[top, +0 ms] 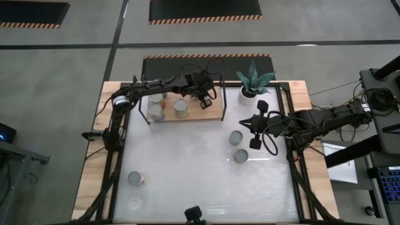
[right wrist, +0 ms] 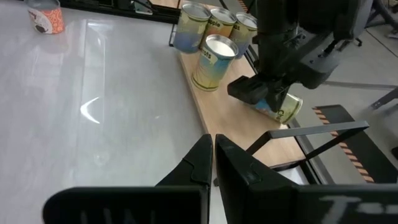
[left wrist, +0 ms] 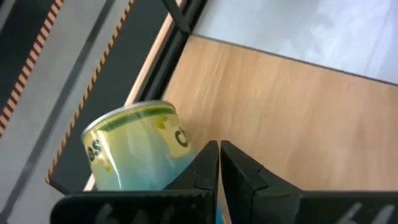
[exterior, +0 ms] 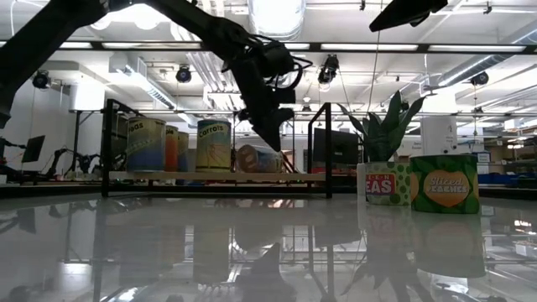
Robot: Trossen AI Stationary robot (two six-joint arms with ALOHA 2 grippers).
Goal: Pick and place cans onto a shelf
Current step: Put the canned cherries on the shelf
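Can [left wrist: 134, 149], yellow-green labelled, lies tilted on shelf [left wrist: 280, 118] under left pincer [left wrist: 219, 163], fingers together.

My arms are both dark, basically black, jointed tubes with black cables looping loose off them. There's a silver-white band around my left arm [top: 120, 100] near the elbow. My right gripper [right wrist: 211, 163] has two wedge-shaped black fingers, matte and plain.
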